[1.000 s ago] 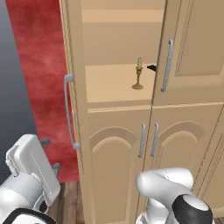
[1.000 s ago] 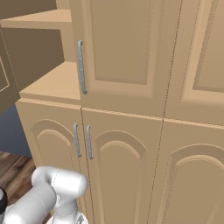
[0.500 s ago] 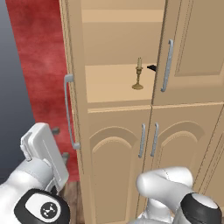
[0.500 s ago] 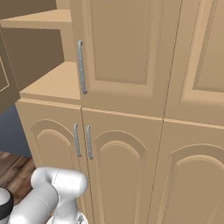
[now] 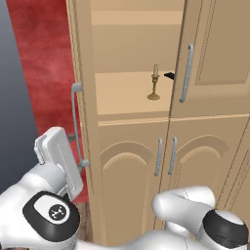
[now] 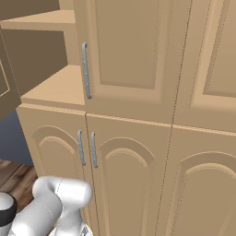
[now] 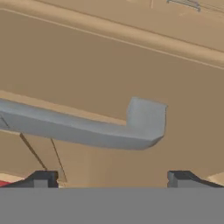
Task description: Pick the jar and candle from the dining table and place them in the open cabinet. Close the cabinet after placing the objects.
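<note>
Figure: the closing stage of a put-away task, seen from the base and from the hand. In the left base view we see the cabinet [image 5: 136, 161] with its upper left door [image 5: 78, 73] swung out edge-on toward us, leaving the shelf [image 5: 122, 95] exposed. The candle [image 5: 154, 85] stands upright on that shelf, toward its right side, just beside the closed neighbouring door [image 5: 215, 53]. A small dark object [image 5: 169, 75] lies behind the candle at the edge of that door; we cannot tell what it is, and we cannot confirm the jar from these views. The dining table lies outside them.

The arm reaches low and left, its hand [image 5: 58, 161] beside the open door's bar handle [image 5: 76, 122]. In the hand view that handle [image 7: 87, 127] crosses the frame close ahead, above the gripper [image 7: 112, 179], whose fingertips [image 7: 41, 178] stand wide apart with nothing between them. We read this pose as preparation: the fingers are spread so that the bar can pass between them or be pushed, and the hand sits at the handle because that is where the door swings most easily.

We judge the candle placed and the door not yet shut.
</note>
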Robot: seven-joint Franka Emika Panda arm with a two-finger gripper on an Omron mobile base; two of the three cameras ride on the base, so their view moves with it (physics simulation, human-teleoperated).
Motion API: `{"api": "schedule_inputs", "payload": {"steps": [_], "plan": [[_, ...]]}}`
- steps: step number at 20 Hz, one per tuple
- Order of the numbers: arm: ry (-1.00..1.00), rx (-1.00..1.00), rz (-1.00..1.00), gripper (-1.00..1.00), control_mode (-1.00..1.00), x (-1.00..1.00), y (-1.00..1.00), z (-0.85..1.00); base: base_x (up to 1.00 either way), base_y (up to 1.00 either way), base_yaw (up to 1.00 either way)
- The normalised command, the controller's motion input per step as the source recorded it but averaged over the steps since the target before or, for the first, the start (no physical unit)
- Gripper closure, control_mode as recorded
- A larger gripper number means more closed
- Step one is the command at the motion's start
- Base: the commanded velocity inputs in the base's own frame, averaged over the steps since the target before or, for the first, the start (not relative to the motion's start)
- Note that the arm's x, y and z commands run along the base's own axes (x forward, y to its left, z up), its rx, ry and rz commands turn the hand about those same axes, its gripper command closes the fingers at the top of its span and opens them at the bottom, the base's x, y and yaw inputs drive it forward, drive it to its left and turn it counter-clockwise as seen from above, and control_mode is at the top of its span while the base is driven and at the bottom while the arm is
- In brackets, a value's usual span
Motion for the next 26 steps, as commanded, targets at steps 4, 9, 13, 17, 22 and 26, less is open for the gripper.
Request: {"api": "schedule_inputs", "payload": {"steps": [4,9,13,17,22,26], "plan": [[-0.02,0.0,-0.05,-1.0,-1.0,-0.04,-0.36,0.0,0.0,0.0,0.0],[-0.03,0.0,-0.05,-1.0,-1.0,-0.01,-0.46,0.01,0.0,0.0,0.0],[-0.03,0.0,-0.04,-1.0,-1.0,0.0,-0.55,0.08,0.0,0.0,0.0],[-0.05,0.03,0.0,-1.0,-1.0,0.0,-0.67,0.18,0.0,0.0,0.0],[-0.06,0.05,0.0,-1.0,-1.0,0.01,-0.65,0.21,0.0,0.0,0.0],[-0.06,0.04,0.0,-1.0,-1.0,0.0,-0.66,0.15,0.0,0.0,0.0]]}}
